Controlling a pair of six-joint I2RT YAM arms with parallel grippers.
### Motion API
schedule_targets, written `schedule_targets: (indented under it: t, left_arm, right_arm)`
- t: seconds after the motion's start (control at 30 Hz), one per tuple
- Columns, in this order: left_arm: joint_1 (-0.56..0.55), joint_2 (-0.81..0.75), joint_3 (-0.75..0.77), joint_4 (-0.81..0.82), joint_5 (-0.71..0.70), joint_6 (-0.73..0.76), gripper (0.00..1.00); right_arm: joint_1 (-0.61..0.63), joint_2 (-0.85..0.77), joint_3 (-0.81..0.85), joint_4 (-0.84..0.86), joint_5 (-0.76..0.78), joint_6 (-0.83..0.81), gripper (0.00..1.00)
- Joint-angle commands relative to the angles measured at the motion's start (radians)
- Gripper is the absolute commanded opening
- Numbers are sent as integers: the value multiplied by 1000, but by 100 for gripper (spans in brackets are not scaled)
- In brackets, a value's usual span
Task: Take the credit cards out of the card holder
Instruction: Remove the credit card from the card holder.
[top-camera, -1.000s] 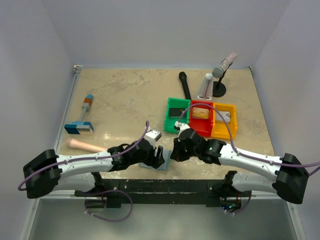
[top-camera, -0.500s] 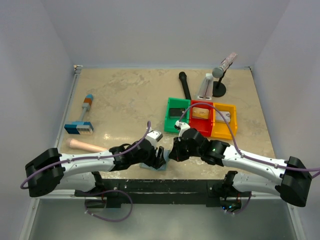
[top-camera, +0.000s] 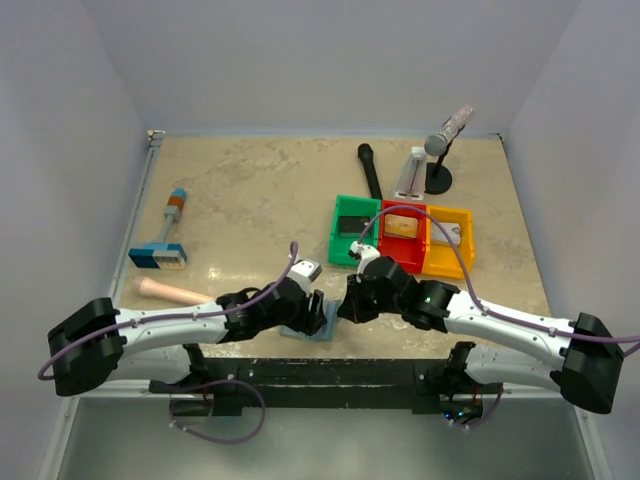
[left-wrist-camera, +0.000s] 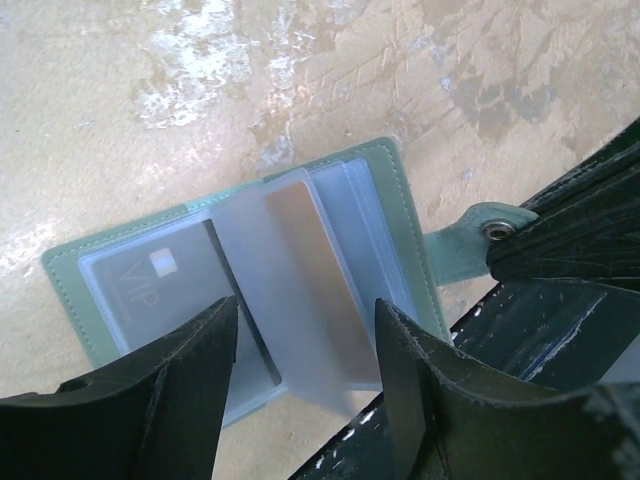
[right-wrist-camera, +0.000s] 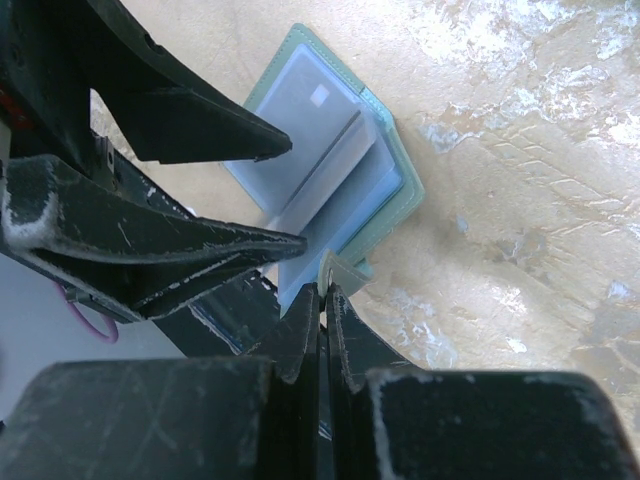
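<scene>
The card holder (top-camera: 324, 324) lies open near the table's front edge, a grey-green wallet (left-wrist-camera: 408, 222) with clear sleeves. A pale card marked VIP (left-wrist-camera: 150, 288) sits in its left sleeve. A tan-grey card (left-wrist-camera: 305, 262) sits in a sleeve that stands up in the middle. My left gripper (left-wrist-camera: 306, 303) is open, one finger on each side of that raised sleeve and not touching it. My right gripper (right-wrist-camera: 322, 291) is shut on the holder's snap tab (right-wrist-camera: 341, 268). Other credit cards lie in the bins: a dark one (top-camera: 350, 226), a tan one (top-camera: 401, 225) and a pale one (top-camera: 449, 235).
Green (top-camera: 336, 243), red (top-camera: 402, 262) and yellow (top-camera: 447, 268) bins stand side by side right of centre. Behind them are a black microphone (top-camera: 370, 170), a white tube (top-camera: 410, 172) and a microphone stand (top-camera: 440, 150). A blue-and-orange tool (top-camera: 165, 242) and a tan cylinder (top-camera: 170, 292) lie at the left.
The left jaws have narrowed a little around the raised sleeve. The right gripper has shifted slightly left, still holding the tab, and the holder lies flatter.
</scene>
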Motion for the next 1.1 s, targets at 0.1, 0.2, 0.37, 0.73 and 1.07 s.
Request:
schedule_targets:
  t: [0.1,0.2,0.37,0.73,1.07]
  left_arm:
    - [1,-74,4,-86,-148,-50,61]
    - [3,-85,4,-116,-182,-65,61]
    - [3,-91,2,-156,-229,-90,62]
    - [7,-282,-48,-279,-385,-171,62]
    - [14,-169,-113,192,7,-53,46]
  right_arm:
    - [-2,-23,-5,23,-7,-13,0]
    - [-2,-21,-4,24,-7,-13,0]
    - [-2,-23,-6,23,-3,-13,0]
    - [-2,-21,-15,18,6,-10,0]
    - [-32,104,22,-144,88,48,0]
